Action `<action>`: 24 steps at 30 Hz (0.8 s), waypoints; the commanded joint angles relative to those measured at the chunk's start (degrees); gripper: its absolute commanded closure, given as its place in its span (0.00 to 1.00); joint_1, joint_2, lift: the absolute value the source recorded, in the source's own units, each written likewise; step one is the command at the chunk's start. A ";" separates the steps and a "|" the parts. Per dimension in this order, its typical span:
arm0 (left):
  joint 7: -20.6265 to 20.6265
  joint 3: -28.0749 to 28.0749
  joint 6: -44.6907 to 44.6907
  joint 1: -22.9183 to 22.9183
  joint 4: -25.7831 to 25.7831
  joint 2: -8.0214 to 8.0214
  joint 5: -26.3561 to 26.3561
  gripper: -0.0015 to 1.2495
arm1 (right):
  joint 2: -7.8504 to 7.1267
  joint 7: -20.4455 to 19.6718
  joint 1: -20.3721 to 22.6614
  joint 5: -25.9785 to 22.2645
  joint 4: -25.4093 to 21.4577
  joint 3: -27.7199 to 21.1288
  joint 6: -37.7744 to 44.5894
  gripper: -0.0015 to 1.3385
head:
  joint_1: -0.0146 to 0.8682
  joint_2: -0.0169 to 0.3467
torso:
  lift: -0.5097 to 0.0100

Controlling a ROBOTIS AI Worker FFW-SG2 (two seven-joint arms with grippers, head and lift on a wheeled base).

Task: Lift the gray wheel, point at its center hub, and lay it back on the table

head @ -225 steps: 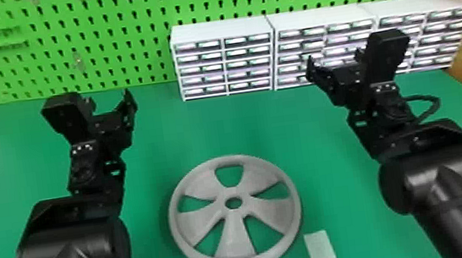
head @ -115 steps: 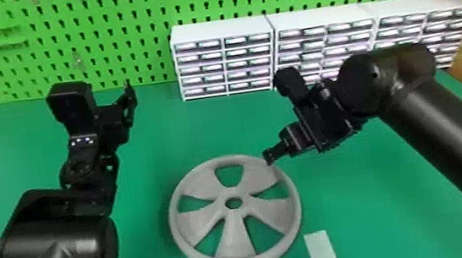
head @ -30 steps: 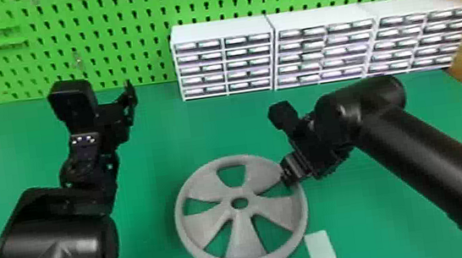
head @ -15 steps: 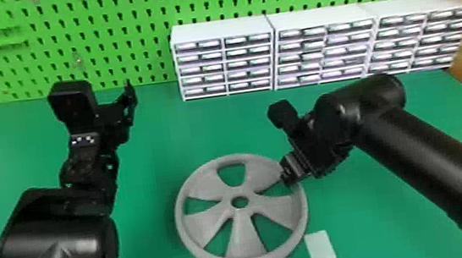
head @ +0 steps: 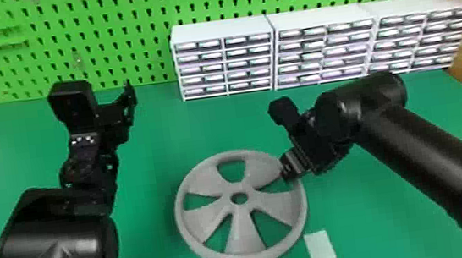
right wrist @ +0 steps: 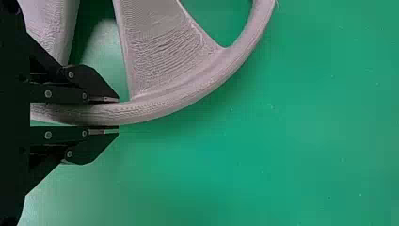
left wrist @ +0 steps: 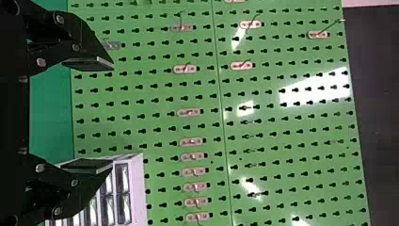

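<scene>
— Moved since the first frame: right arm (head: pixel 420 148), swung inward to the rim, and gray wheel (head: pixel 244 231), nudged slightly rightward. Still flat on the table (head: pixel 153 256)?

— Looks so. And the right gripper (right wrist: pixel 118 114)?

— Drawn in to the rim's width, one finger inside, one outside. Seems to pinch the rim (right wrist: pixel 188 99) (barely past the tips, mind).

— Handles how, at a guess?

— Probably light and stiff, not very fragile, maybe slippery on that curve. Best held by the rim, but likely to droop off-centre. Lift gently.

— Pose?

— Slants in from the right, wrist angled down. Left gripper (left wrist: pixel 113 114): parked at the left, spread wide, empty, facing the pegboard (left wrist: pixel 291 141).
</scene>
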 commanded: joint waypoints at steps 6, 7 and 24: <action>0.00 0.00 0.00 0.08 -0.02 0.00 0.00 0.41 | 0.21 0.00 -2.05 0.88 -0.27 -1.50 0.25 0.86 | 0.80 0.18 | 0.80; 0.00 0.00 0.00 0.08 -0.02 0.00 0.00 0.41 | 0.21 0.00 -2.23 0.88 -0.35 -1.59 0.34 0.86 | 0.80 0.18 | 0.80; 0.00 0.44 0.00 0.52 -0.11 0.00 0.44 0.41 | 1.35 0.18 -2.67 3.87 -2.64 -8.01 -4.67 0.86 | 0.80 0.18 | 0.80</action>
